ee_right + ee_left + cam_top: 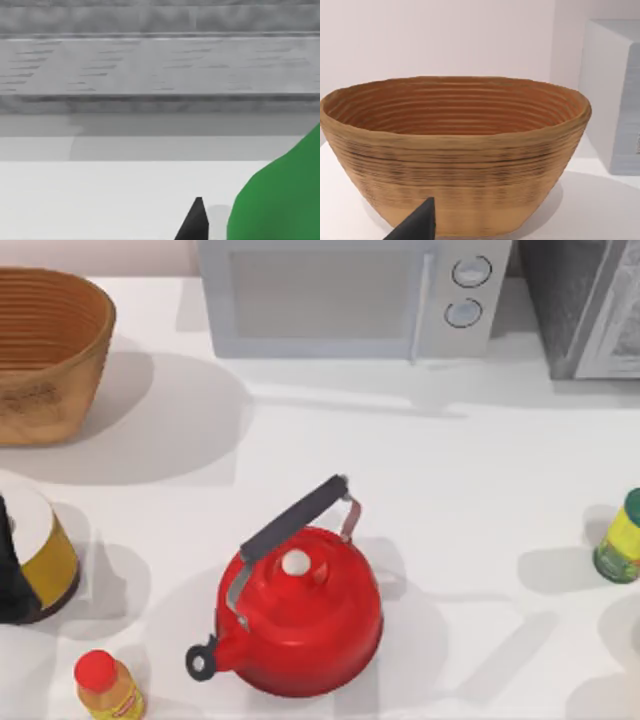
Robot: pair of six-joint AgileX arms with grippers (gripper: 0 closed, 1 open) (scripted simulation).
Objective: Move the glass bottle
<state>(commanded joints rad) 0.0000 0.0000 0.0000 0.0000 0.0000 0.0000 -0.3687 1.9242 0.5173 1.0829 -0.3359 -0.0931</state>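
- Closest to the right wrist camera is the glass bottle (280,200), a bright green rounded surface seen from very near, standing on the white desk (100,200).
- Right gripper (196,220): one dark tip rises just beside the bottle. Whether it touches the glass I cannot tell, nor how far the fingers are apart.
- Right arm points level toward a grey cabinet (160,65) at the back of the desk, with a bare strip of desk between them.
- Left gripper (420,225): one dark tip shows in front of the basket (455,150), aimed level at its wall. The spread of its fingers cannot be told, and nothing is seen in them.
- Left arm shows as a dark shape (8,570) at the desk's left edge, against a yellow tin (45,550).
- From above, the kettle (300,620) stands in the near middle, its spout toward the orange bottle (108,687) at the near left.
- Open desk lies between the kettle and the microwave (340,295), and between the kettle and the jar (622,538) at the right edge.
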